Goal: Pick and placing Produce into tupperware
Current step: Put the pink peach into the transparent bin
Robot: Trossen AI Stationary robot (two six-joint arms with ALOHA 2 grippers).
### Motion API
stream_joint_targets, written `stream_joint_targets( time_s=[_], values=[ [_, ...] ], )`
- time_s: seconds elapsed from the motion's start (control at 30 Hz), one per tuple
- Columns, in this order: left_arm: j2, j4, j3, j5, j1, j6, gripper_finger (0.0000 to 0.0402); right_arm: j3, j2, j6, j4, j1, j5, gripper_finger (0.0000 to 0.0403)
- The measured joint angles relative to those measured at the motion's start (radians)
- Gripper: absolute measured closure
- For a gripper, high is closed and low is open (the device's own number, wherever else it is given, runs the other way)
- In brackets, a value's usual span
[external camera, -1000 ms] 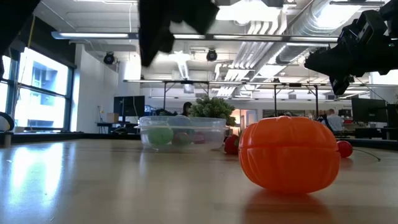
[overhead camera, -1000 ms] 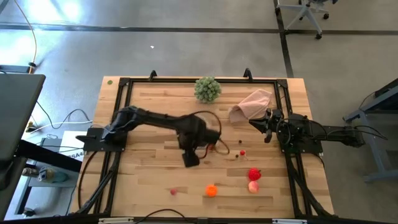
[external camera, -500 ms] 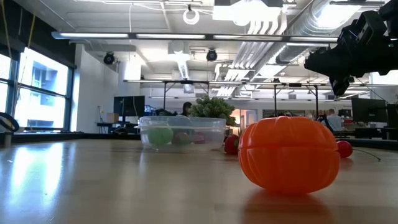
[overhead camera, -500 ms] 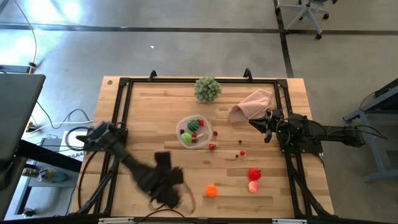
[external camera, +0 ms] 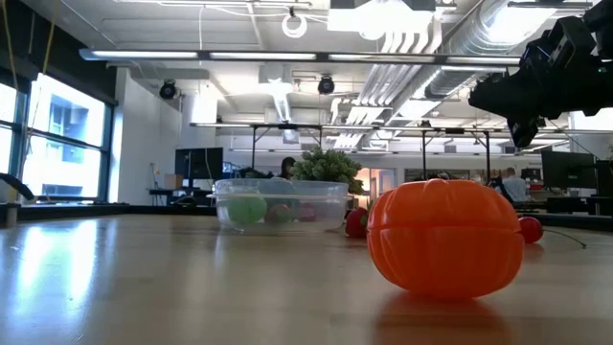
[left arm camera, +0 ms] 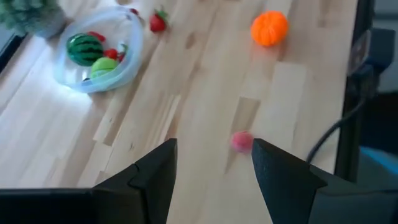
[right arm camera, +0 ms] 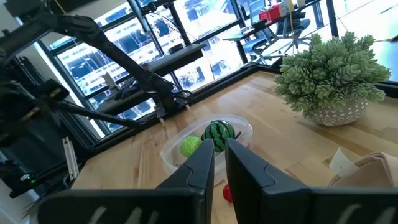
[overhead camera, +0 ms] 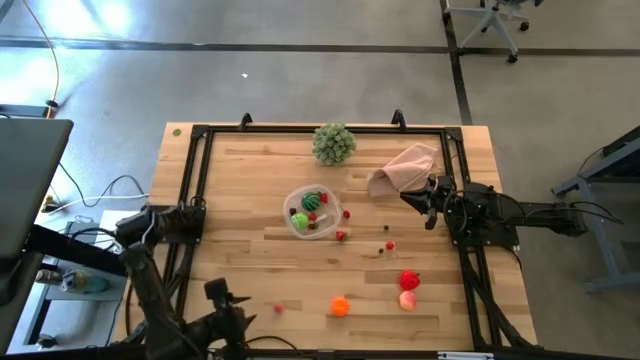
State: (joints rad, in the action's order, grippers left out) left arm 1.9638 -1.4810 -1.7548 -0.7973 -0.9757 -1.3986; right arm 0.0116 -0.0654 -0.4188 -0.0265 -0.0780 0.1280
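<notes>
Tupperware upright, mouth up, long axis unclear, produce inside

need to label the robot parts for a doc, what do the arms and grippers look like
Both arms are dark, near-black jointed links. The left gripper has two broad, blocky dark fingers; a black cable runs beside it. The right gripper has flat dark fingers with angled tips. No markings are legible.

Seen from above: tupperware sits near table centre, w/ several produce pieces inside, a melon among them. Leafy ball at 12 o'clock of it, cloth at 2. Pumpkin lies at 5, near the front edge; two more pieces, maybe touching, at 4.
</notes>
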Motion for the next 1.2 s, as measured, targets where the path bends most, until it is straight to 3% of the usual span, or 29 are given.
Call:
stream_joint_targets(
  time_s=[0.1,0.2,0.37,0.5,0.67,0.83,1.2],
  values=[
    [-0.052,0.039,0.114,-0.068,-0.019,-0.141,0.0204,0.000,0.000,0.000,0.000,0.000,0.000,0.0373],
    [-0.116,0.218,0.271,-0.109,-0.010,-0.191,0.0204,0.000,0.000,0.000,0.000,0.000,0.000,0.0373],
    [-0.245,0.676,0.526,-0.055,0.046,0.109,0.0204,0.000,0.000,0.000,0.000,0.000,0.000,0.0373],
    [-0.385,0.903,0.681,0.020,0.083,0.310,0.0204,0.000,0.000,0.000,0.000,0.000,0.000,0.0373],
    [-0.495,1.103,0.870,0.049,0.076,0.403,0.0204,0.000,0.000,0.000,0.000,0.000,0.000,0.0373],
    [-0.477,1.369,1.012,0.087,0.087,0.469,0.0204,0.000,0.000,0.000,0.000,0.000,0.000,0.0373],
    [-0.379,1.391,1.063,0.098,0.093,0.515,0.0204,0.000,0.000,0.000,0.000,0.000,0.000,0.0373]
  ],
)
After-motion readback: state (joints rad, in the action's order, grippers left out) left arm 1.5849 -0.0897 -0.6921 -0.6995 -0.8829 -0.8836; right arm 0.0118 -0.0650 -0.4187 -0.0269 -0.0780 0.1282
